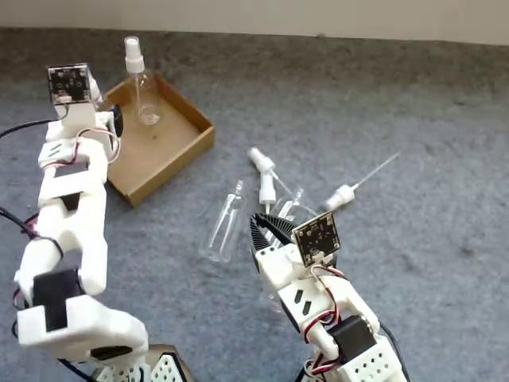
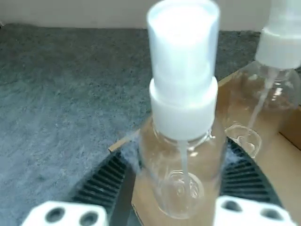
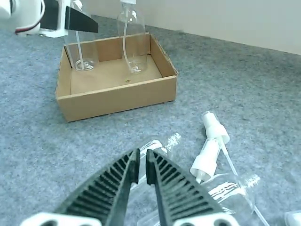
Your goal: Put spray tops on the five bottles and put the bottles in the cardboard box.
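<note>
My left gripper (image 2: 178, 188) is shut on a clear bottle (image 2: 181, 155) with a white spray top (image 2: 183, 66). It holds the bottle upright in a corner of the cardboard box (image 3: 117, 100). A second topped bottle (image 1: 141, 83) stands in the box beside it. My right gripper (image 3: 142, 165) is shut on nothing and hangs low over a topless bottle (image 3: 162, 143) lying on the carpet. Another topless bottle (image 1: 225, 223) lies to the left of that gripper (image 1: 266, 228). A further one (image 3: 230, 190) lies beside two loose spray tops (image 3: 214, 126) (image 3: 204, 160).
A third loose spray top (image 1: 342, 195) with a long tube lies on the grey carpet right of the bottles. The box (image 1: 179, 155) sits at the back left, next to the left arm. Open carpet stretches to the right and far side.
</note>
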Controlling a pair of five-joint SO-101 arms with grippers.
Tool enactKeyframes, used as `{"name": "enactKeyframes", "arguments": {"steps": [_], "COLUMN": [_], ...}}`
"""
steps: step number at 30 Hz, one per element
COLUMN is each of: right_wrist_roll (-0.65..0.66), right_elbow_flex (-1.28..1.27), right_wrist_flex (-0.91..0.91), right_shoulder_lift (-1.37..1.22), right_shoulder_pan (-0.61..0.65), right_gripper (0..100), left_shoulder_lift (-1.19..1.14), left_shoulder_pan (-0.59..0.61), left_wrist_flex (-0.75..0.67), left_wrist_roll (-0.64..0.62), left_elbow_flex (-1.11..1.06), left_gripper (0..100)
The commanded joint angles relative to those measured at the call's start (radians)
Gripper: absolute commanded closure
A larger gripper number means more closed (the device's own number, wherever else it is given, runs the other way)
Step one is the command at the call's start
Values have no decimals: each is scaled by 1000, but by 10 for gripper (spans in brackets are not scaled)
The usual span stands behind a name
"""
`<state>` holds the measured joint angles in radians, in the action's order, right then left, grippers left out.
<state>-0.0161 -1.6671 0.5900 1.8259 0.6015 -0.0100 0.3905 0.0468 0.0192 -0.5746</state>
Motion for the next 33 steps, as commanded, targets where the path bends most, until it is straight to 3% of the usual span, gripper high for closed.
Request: {"name": "enactKeyframes", "arguments": {"steps": [1,19,27,33], "right_wrist_roll": [-6,-6,-5,-5], "right_elbow_flex": [-168,-168,-168,-168], "right_wrist_flex": [7,7,7,7], "right_shoulder_lift": [2,2,2,2], "right_shoulder_pan": [-10,-10,-10,-10], "right_gripper": [974,973,973,973], "left_shoulder_lift": [-76,-312,-315,-315], "left_shoulder_pan": [41,41,38,35], "left_wrist_flex": [-29,-32,-233,-256], "left_wrist_roll": [-129,-126,-126,-124], "left_elbow_flex": [150,358,242,206], "left_gripper": [853,853,853,853]}}
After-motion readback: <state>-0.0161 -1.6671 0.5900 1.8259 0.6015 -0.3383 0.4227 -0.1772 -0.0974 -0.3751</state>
